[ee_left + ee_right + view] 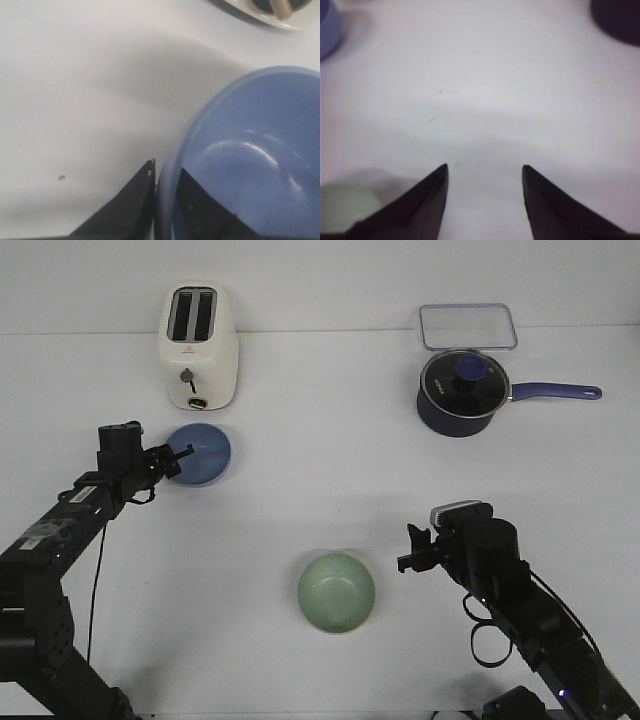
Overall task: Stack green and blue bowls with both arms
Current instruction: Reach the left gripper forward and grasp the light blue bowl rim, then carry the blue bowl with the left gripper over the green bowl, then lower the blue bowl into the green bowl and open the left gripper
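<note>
Blue bowl [199, 454] sits at the tip of the left hand [178, 462], on the left half of the table [320, 490] just in front of the toaster [199, 347]. The left wrist view shows the hand's two black fingers [131, 210] straddling the bowl's near rim, one outside the wall and one inside against the glossy blue inner surface, with only the thin rim between them; the hand is narrowed onto that rim. The bowl's base appears to rest on the table, though whether it is slightly raised cannot be told. A corner of the cream toaster shows just past the bowl in that view.

The right hand [412, 552] hangs over bare table on the right side, its two pointed fingers [425, 200] spread apart with nothing between them. The green bowl [336, 592] stands upright just beside this hand, on the side toward the table's middle and slightly nearer the robot, not touching it; in the right wrist view only a pale green edge shows beside one finger. The two bowls lie well apart from each other, the green one nearer the robot.

Farther back on the right stand a dark navy saucepan [460, 392] with a glass lid and a clear rectangular container [468, 326] behind it.
</note>
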